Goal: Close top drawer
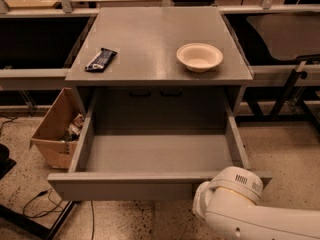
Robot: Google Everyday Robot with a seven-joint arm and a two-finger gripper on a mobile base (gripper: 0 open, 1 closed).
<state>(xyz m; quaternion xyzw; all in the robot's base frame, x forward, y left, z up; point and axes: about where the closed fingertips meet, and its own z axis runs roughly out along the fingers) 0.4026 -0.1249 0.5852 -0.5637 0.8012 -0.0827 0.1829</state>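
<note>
Drawer: the top drawer [120, 188] is pulled far out toward the near side, under the tabletop [150, 34]. Its inside looks empty.
Long axis: the front panel runs left to right, and the slide travel runs near to far.
Facing: the flat front faces near, so closing probably means a straight push toward the far side.
Gripper: the gripper itself cannot be made out. Only the rounded white arm [230, 194] shows, at near right.
Gripper state: cannot tell.
Arm to drawer: the arm sits just at the right part of the front panel, on its near side. Whether they touch I cannot tell.
Risk: a push this far right of centre may skew the drawer on its slides.
On top: a bowl [199, 57] at right and a dark packet [100, 59] at left, both clear of the travel.
</note>
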